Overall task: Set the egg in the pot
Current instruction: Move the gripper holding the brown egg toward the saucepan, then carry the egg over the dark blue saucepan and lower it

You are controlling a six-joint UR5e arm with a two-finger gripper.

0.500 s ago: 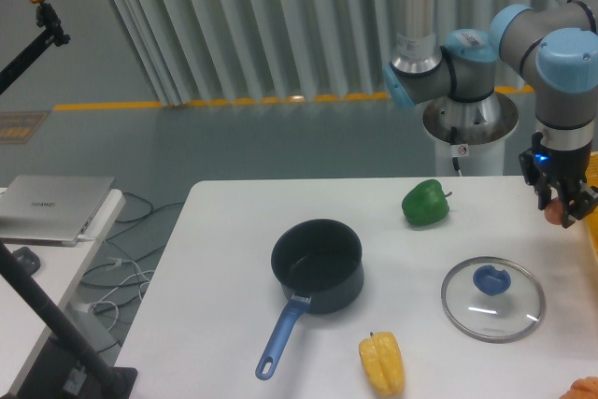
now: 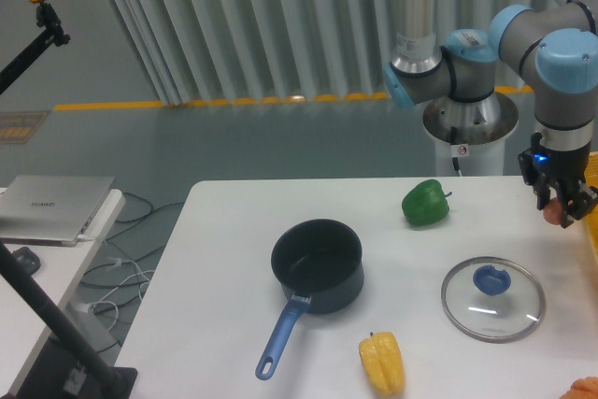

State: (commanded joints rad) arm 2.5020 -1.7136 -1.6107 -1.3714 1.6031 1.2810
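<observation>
Although only a sliver of it shows, the egg sits pinched between the fingers of the claw, held just above the tabletop near its far right edge. Its light brown end peeks out at the fingers' lower left; how its long axis lies cannot be told, since the fingers cover most of it. The claw is closed around it, hanging straight down from the arm's wrist.

From there the pot lies well to the left and somewhat toward the near edge, close to the middle of the tabletop. It stands upright, mouth open and nothing visible inside, with its blue handle running toward the near left. So the coming move, by my judgement, is a long carry leftward and a little forward across the table, ending over the pot's open mouth.

Between the egg and the pot, a green pepper rests near the far edge, and a glass lid with a blue knob lies flat toward the near right. A yellow pepper lies at the near edge, right of the handle. A straight path would pass between the green pepper and the lid, so some height seems wise.
</observation>
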